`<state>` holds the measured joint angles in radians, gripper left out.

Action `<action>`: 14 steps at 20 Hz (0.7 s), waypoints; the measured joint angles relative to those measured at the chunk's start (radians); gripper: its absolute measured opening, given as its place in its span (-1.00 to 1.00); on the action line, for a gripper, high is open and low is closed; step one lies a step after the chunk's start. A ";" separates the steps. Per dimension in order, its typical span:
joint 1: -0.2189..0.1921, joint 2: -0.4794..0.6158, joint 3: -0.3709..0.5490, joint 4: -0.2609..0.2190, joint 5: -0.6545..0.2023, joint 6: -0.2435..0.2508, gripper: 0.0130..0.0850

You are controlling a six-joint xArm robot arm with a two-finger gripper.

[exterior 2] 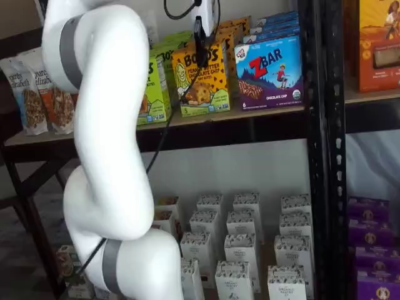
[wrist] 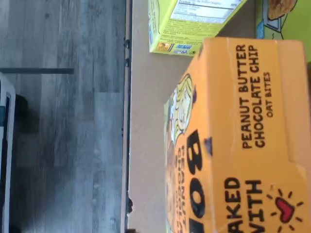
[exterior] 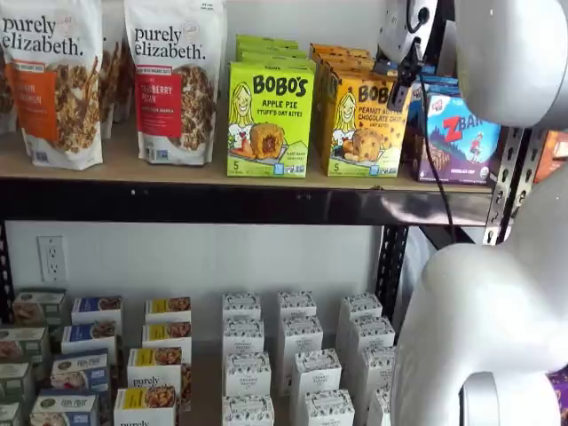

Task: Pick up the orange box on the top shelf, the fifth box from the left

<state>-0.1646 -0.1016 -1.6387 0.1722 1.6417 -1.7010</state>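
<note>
The orange box stands upright at the front of the top shelf, between a lime-green Bobo's box and a blue ZBar box. It also shows in a shelf view and fills much of the wrist view. My gripper hangs just above the orange box's upper right corner. In a shelf view only a black finger with a cable beside it shows, at the box's top edge. No gap between fingers shows, so I cannot tell whether it is open or shut.
More orange boxes stand in a row behind the front one. Granola bags stand further left. A black upright stands right of the ZBar box. Small white boxes fill the lower level. The white arm stands before the shelves.
</note>
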 joint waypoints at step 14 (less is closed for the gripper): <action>0.017 -0.021 0.057 -0.031 -0.037 0.007 1.00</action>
<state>-0.1474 -0.1231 -1.5814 0.1411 1.6047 -1.6940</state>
